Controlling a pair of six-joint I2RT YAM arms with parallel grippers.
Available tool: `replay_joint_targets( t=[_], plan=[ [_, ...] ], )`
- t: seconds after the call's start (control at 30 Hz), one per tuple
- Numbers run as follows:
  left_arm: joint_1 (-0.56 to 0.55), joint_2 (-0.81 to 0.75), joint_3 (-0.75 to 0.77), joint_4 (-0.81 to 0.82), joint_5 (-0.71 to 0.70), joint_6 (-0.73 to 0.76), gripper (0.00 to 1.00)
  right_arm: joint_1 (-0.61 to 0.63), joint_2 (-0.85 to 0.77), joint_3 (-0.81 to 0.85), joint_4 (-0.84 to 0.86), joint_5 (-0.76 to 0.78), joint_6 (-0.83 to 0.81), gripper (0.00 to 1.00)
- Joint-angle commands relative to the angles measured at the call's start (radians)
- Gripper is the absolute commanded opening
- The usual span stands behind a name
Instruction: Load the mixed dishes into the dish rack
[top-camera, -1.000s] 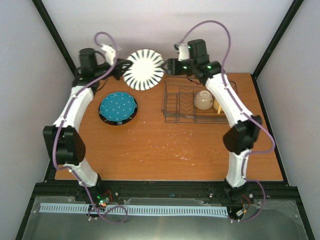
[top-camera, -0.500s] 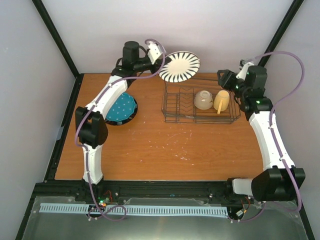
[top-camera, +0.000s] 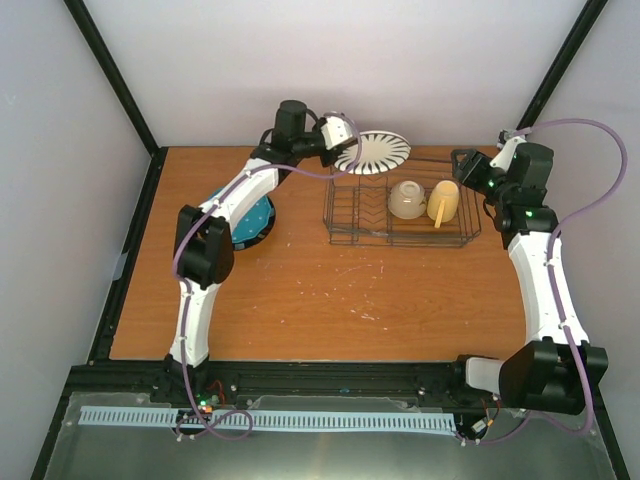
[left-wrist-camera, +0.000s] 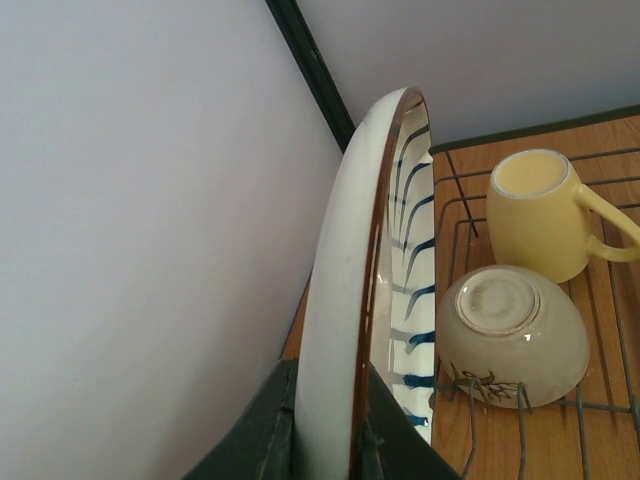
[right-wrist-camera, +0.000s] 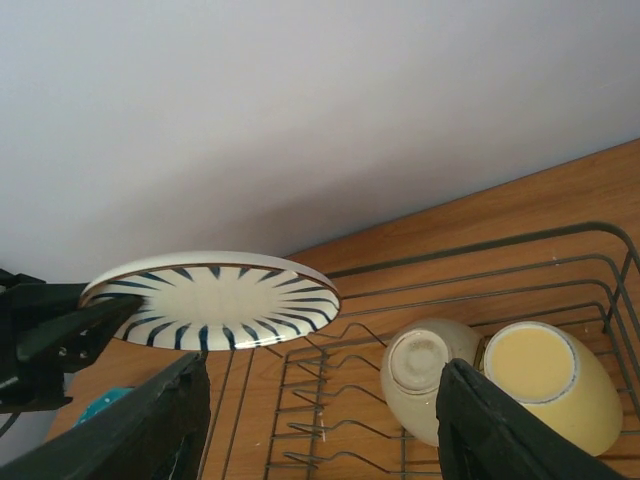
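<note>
The left tool (left-wrist-camera: 332, 440) is clamped on the rim of the white plate with dark radial stripes (top-camera: 372, 152); in the left wrist view the plate stands edge-on between the two dark fingers (left-wrist-camera: 268, 432), one on each face. From the top camera the plate hangs in the air over the far left corner of the dish rack (top-camera: 345, 212), its striped face turned upward and tilted; from the right wrist camera it looks close to level, above the rack's far wire rim; whether it touches the wires cannot be told.

The rack sits on the far right part of the wooden tabletop (top-camera: 330, 290); its left half, with the upright prongs, holds no dish. In its right half lies the small white bowl (top-camera: 406, 198), bottom up with its foot ring showing; just beside it, on the right, is the pale yellow mug (top-camera: 443, 200), its handle pointing toward the near side of the rack.

The teal plate (top-camera: 258, 218) rests flat on a larger black-rimmed plate left of the rack, mostly hidden under the left arm (top-camera: 225, 205).

The right tool (top-camera: 462, 165) hovers by the rack's far right corner, holding nothing; its fingers (right-wrist-camera: 150, 425) stand wide apart in its own camera.
</note>
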Motion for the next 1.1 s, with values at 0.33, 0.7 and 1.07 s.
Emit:
replay_joint_targets(
  t=[0.33, 0.7, 1.07],
  plan=[
    [-0.035, -0.012, -0.001, 0.118, 0.027, 0.145, 0.01, -0.036, -0.033, -0.027, 0.029, -0.037, -0.002, 0.61],
    [-0.038, 0.001, -0.089, 0.125, 0.010, 0.154, 0.01, -0.048, -0.042, -0.031, 0.016, -0.038, -0.014, 0.61],
    [-0.039, 0.057, -0.137, 0.174, 0.021, 0.122, 0.12, -0.049, -0.037, -0.032, 0.012, -0.035, -0.028, 0.62]
  ],
)
